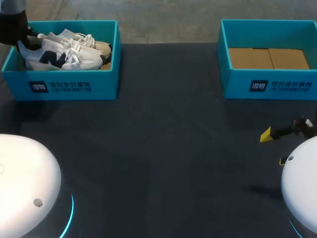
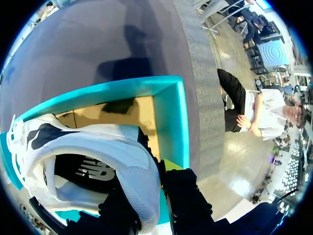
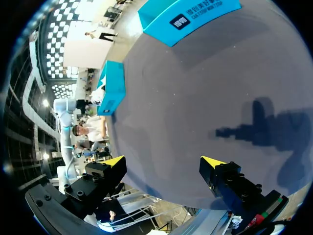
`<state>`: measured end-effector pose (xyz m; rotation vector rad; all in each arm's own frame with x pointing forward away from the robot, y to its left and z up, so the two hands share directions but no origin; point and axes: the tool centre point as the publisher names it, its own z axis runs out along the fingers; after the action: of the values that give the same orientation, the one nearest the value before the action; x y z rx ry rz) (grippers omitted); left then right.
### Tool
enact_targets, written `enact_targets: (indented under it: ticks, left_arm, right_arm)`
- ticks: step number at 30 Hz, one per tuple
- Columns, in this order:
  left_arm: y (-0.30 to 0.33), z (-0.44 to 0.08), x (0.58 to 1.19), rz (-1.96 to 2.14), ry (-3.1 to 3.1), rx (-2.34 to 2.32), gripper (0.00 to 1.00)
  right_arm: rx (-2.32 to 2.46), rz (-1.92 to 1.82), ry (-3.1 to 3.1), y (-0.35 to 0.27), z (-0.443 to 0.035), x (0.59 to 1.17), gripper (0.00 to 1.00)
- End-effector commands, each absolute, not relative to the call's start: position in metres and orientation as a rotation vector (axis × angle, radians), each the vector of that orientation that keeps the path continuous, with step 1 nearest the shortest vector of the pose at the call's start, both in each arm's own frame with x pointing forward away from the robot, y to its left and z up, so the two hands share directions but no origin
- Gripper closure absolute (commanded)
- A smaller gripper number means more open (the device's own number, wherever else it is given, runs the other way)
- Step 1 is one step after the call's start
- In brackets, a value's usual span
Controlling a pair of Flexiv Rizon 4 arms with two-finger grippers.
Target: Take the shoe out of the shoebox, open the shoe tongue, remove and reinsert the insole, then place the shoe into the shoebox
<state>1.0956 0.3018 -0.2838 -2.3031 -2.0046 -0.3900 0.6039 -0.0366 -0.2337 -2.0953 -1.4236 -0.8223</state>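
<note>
One dark worktop (image 1: 163,148) carries two teal shoeboxes, well apart. The left shoebox (image 1: 74,87) holds two white shoes (image 1: 64,52); the right shoebox (image 1: 270,84) shows its brown cardboard floor. The left jaws grip the heel of one shoe (image 2: 98,147) inside its box. The right jaws stand open above the worktop, near the right shoebox.

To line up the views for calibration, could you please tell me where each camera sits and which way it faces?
Head view: above and behind, looking down on the table; left arm and right gripper show.
Left wrist view: over the left shoebox, looking into it; the left gripper holds the shoe.
Right wrist view: low over the table, facing across the worktop toward the left side; open right gripper shows.
Shared: head and left wrist both show the shoe.
</note>
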Motion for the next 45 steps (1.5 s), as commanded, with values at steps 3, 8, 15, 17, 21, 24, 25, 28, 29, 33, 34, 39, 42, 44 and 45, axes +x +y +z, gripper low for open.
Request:
enact_targets:
  ticks: [3, 8, 15, 17, 21, 24, 25, 28, 29, 33, 34, 39, 42, 44, 45]
  left_arm:
    - [0.302, -0.266, 1.095, -0.412, -2.023, -2.276, 1.00]
    - [0.302, -0.251, 1.093, -0.443, -2.063, -2.254, 1.00]
    - [0.297, -0.229, 1.087, -0.455, -2.117, -2.209, 1.00]
    - [0.295, -0.223, 1.085, -0.465, -2.126, -2.208, 1.00]
    - [0.292, -0.214, 1.082, -0.464, -2.158, -2.167, 1.00]
    - [0.291, -0.208, 1.079, -0.460, -2.178, -2.136, 1.00]
    - [0.291, -0.205, 1.077, -0.463, -2.190, -2.122, 1.00]
    - [0.291, -0.199, 1.073, -0.467, -2.207, -2.109, 1.00]
    - [0.291, -0.199, 1.073, -0.467, -2.207, -2.109, 1.00]
    - [0.288, -0.187, 1.054, -0.445, -2.236, -2.102, 1.00]
    - [0.287, -0.185, 1.051, -0.429, -2.243, -2.094, 1.00]
    - [0.283, -0.174, 1.032, -0.436, -2.276, -2.083, 1.00]
    - [0.281, -0.170, 1.019, -0.427, -2.276, -2.078, 1.00]
    - [0.280, -0.169, 1.017, -0.426, -2.270, -2.076, 1.00]
    - [0.276, -0.166, 1.006, -0.450, -2.255, -2.086, 1.00]
  right_arm:
    - [-2.109, -0.835, -1.421, -0.038, -0.228, 0.592, 0.00]
    - [-2.109, -0.835, -1.421, -0.038, -0.228, 0.592, 0.00]
    - [-2.109, -0.835, -1.421, -0.038, -0.228, 0.592, 0.00]
    - [-2.109, -0.835, -1.421, -0.038, -0.228, 0.592, 0.00]
    - [-2.109, -0.835, -1.421, -0.038, -0.228, 0.592, 0.00]
    - [-2.109, -0.835, -1.421, -0.038, -0.228, 0.592, 0.00]
    - [-2.109, -0.835, -1.421, -0.038, -0.228, 0.592, 0.00]
    - [-2.109, -0.835, -1.421, -0.038, -0.228, 0.592, 0.00]
    - [-2.109, -0.835, -1.421, -0.038, -0.228, 0.592, 0.00]
    - [-2.109, -0.835, -1.421, -0.038, -0.228, 0.592, 0.00]
    - [-2.109, -0.835, -1.421, -0.038, -0.228, 0.592, 0.00]
    - [-2.109, -0.835, -1.421, -0.038, -0.228, 0.592, 0.00]
    - [-2.109, -0.835, -1.421, -0.038, -0.228, 0.592, 0.00]
    - [-2.109, -0.835, -1.421, -0.038, -0.228, 0.592, 0.00]
    - [-2.109, -0.835, -1.421, -0.038, -0.228, 0.592, 0.00]
